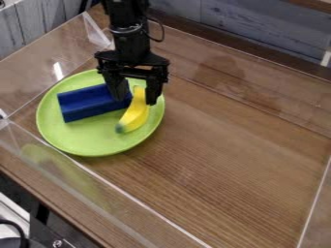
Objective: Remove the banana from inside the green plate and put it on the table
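A wood-grain bench (233, 136) walled in clear acrylic is seen from above, with a green plate (77, 131) at its left side.

On the plate a blue block (85, 102) is laid to the left, and the yellow banana (135, 109), greenish tip nearest the viewer, is laid just beside it on the right. The black pincer (135, 89) is pointed straight down over the banana's far end, its fingers spread wide on either side, with nothing gripped.
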### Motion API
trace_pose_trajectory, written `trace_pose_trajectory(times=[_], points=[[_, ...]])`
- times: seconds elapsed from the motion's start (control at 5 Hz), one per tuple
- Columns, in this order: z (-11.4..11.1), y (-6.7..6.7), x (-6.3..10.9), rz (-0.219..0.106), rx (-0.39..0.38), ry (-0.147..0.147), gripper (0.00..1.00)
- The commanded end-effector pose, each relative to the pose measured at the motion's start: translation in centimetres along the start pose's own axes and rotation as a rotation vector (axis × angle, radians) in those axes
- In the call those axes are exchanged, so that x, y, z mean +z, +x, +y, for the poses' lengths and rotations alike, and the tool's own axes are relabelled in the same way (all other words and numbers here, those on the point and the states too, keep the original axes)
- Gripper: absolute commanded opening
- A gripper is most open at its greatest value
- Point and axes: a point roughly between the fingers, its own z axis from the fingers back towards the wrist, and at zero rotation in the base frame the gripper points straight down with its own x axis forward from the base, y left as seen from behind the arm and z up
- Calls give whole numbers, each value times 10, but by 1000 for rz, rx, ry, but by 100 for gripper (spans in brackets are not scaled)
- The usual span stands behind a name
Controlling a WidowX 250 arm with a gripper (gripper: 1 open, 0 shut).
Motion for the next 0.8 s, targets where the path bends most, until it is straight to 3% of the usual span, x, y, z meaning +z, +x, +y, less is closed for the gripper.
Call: trace_pose_trajectory(times=[0.0, 0.4, 0.6], points=[[4, -2, -14, 8, 8, 0, 100], [5, -4, -29, 8, 13, 3, 100], [2, -4, -27, -4, 11, 8, 100]])
